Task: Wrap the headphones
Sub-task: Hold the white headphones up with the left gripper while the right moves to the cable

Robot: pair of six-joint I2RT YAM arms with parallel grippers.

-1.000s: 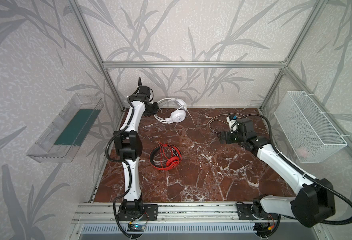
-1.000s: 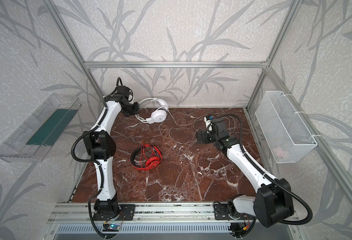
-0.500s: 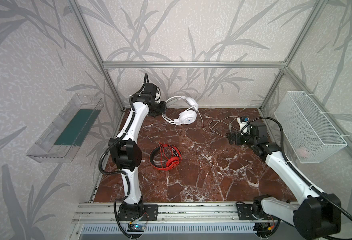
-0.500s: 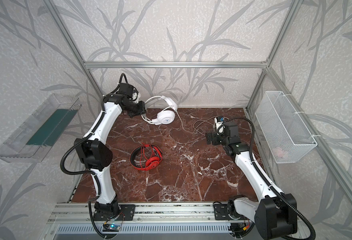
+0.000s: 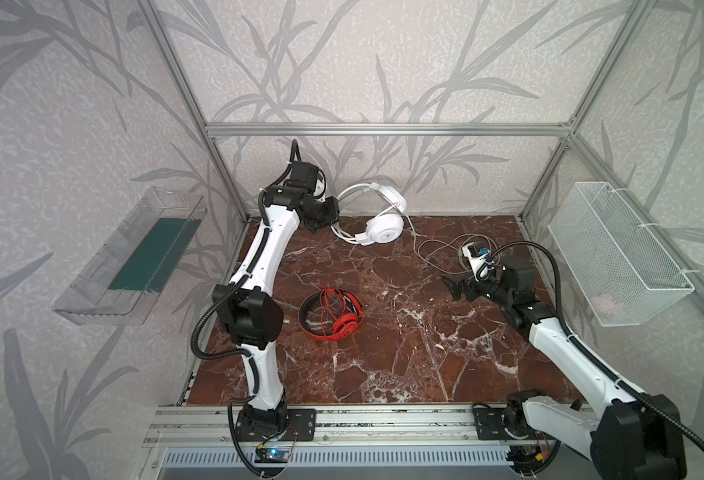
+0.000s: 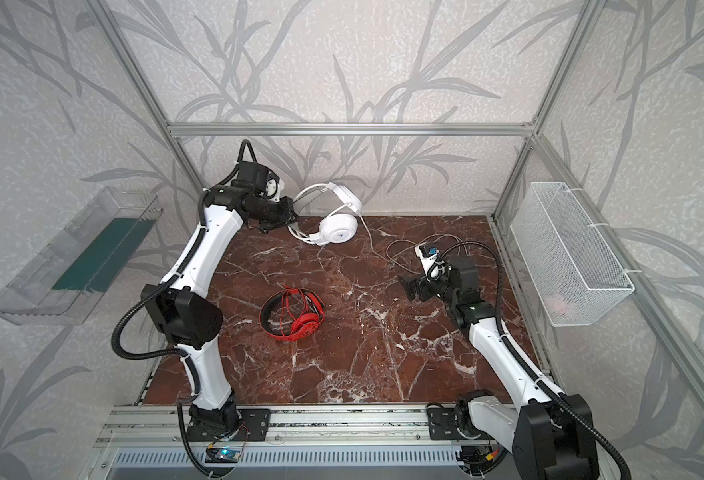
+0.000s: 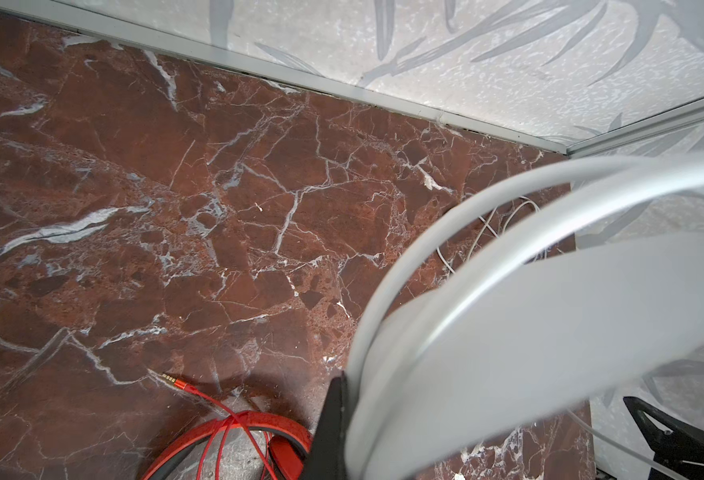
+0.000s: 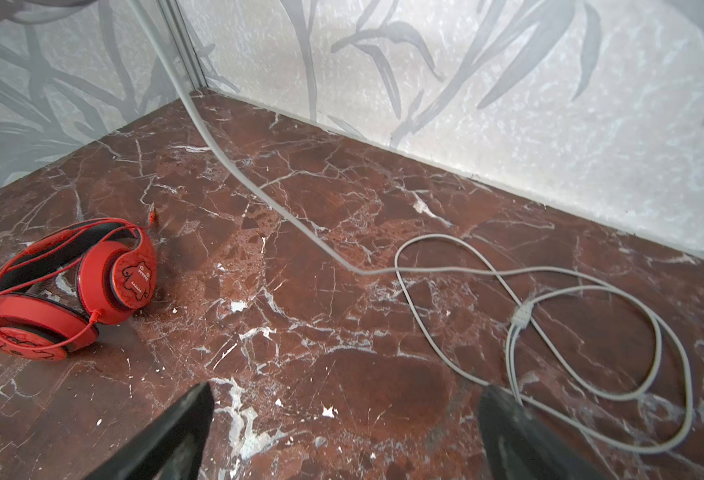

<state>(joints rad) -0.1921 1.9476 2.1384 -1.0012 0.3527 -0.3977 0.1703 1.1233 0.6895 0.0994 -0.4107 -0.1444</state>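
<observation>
The left gripper (image 5: 333,214) is clamping the white headphones (image 5: 383,226) by the headband (image 7: 549,332) and holding them lifted, while their cable (image 8: 524,320) is running away from the white headphones into loose loops just beside the wide-open, empty right gripper (image 8: 346,395), which is the nearer arm.

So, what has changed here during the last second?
The left gripper, shut on the band of the white headphones, raised them and carried them rightward; their cable trails after. The open right gripper stayed nearly in place. The red headphones stayed put.
</observation>
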